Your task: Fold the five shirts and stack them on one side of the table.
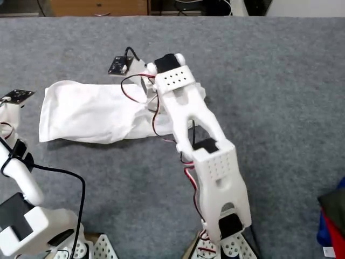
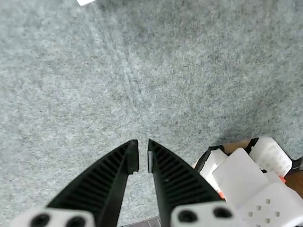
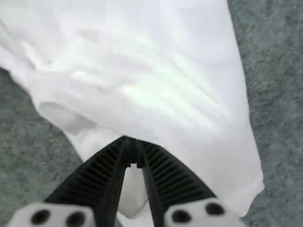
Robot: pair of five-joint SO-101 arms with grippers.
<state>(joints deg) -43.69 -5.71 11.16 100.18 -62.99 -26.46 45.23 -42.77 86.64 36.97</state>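
A white shirt point(image 1: 91, 113) lies folded into a strip on the grey carpeted table point(image 1: 269, 81), left of centre. My right arm point(image 1: 186, 108) stretches from the front over the shirt's right end. In the right wrist view my right gripper point(image 3: 133, 153) is pressed into the white shirt point(image 3: 156, 80) with its fingers closed on a fold of the cloth. My left gripper point(image 2: 143, 158) hangs over bare carpet near the table's left edge, its fingers point(image 2: 113, 175) nearly touching with nothing between them. A corner of the shirt point(image 2: 85, 2) shows far beyond it.
A pile of dark green, blue and red clothes point(image 1: 333, 216) lies at the right edge of the table. The left arm's base point(image 2: 251, 175) sits close behind its gripper. Wooden furniture point(image 1: 97, 6) stands beyond the far edge.
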